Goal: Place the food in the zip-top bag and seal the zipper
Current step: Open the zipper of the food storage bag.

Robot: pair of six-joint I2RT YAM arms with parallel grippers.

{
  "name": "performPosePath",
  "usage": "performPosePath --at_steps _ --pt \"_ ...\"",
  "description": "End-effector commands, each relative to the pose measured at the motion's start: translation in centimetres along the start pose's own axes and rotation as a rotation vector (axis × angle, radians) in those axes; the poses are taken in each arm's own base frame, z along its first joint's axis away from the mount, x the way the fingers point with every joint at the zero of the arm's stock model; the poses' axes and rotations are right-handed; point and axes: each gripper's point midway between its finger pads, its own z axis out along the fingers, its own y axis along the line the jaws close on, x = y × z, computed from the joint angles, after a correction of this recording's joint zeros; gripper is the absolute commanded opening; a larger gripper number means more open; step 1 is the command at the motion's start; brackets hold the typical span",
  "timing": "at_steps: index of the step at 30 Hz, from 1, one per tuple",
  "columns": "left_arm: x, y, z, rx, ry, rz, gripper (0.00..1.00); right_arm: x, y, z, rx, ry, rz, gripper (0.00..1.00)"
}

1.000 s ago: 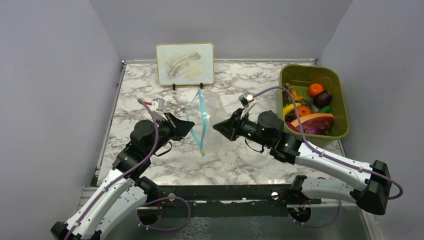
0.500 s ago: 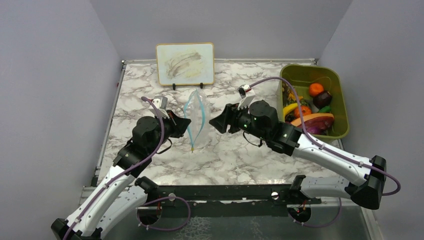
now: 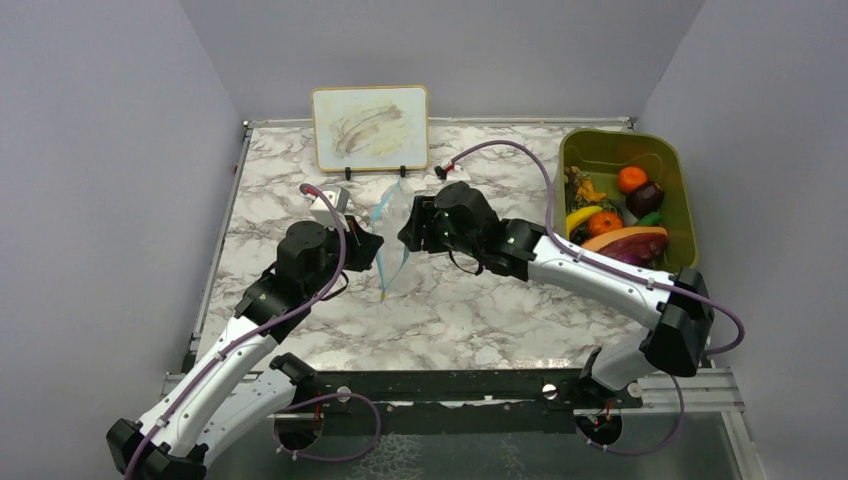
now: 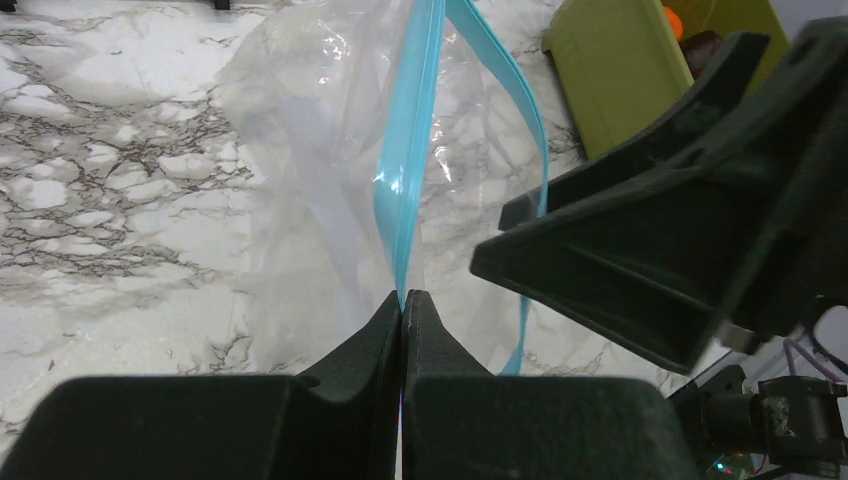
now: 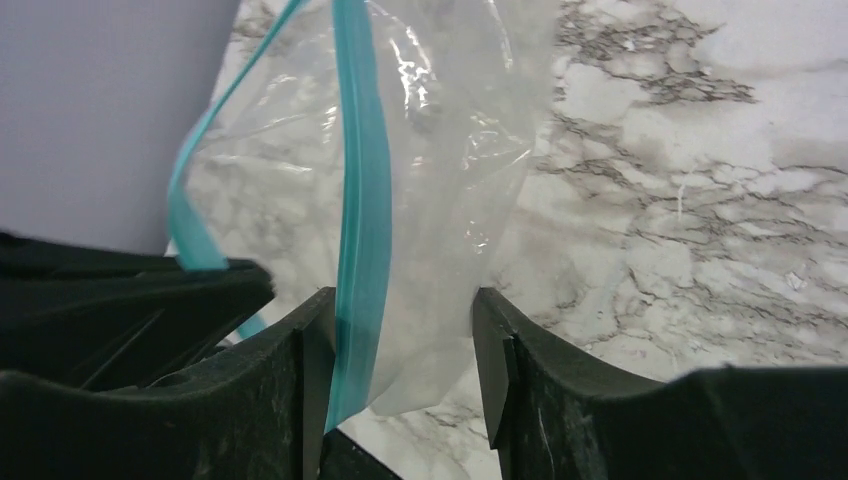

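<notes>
The zip-top bag (image 3: 392,255) stands mid-table between the two grippers. Its clear film is crinkled and its mouth is parted, so the zipper (image 4: 405,190) shows as two light-blue strips bowed away from each other.

Both arms reach in towards it from the near edge of the marble table (image 3: 470,315). The left gripper (image 4: 402,300) is closed tight, its jaws meeting on one strip of the zipper, which rises straight up from the pinch in the left wrist view. The right gripper (image 5: 400,300) comes in from the opposite side with its jaws held apart. The other strip and a fold of clear film lie in the gap, and the strip rests against one finger (image 5: 300,350). Whether the opposite finger touches the film I cannot tell; nothing is clamped there.

Farther off, at the right edge of the table, an olive-green bin (image 3: 668,160) holds the food (image 3: 612,222): a yellow banana (image 3: 580,217), an orange round piece (image 3: 631,178), a dark purple piece (image 3: 646,195) and a long red-purple piece (image 3: 625,245) among them.

At the far edge, just beyond the bag, a framed white board (image 3: 370,127) stands upright on small black feet.
</notes>
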Motion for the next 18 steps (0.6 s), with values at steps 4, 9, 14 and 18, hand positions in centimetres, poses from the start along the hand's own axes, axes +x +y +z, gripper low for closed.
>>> performPosePath --at_steps 4,9,14,18 --pt "-1.2 0.7 -1.1 -0.064 -0.006 0.055 0.00 -0.3 -6.8 0.5 0.345 -0.081 -0.060 0.29" --pt "-0.6 3.1 -1.3 -0.193 0.052 0.119 0.00 0.9 -9.9 -0.9 0.390 -0.078 -0.070 0.17" --pt "-0.6 4.4 -1.2 -0.265 0.075 0.141 0.00 2.3 -11.8 -1.4 0.400 -0.060 -0.059 0.14" --pt "-0.2 2.7 -0.7 -0.177 0.101 0.125 0.00 2.6 -10.3 -1.0 0.305 -0.042 -0.061 0.10"
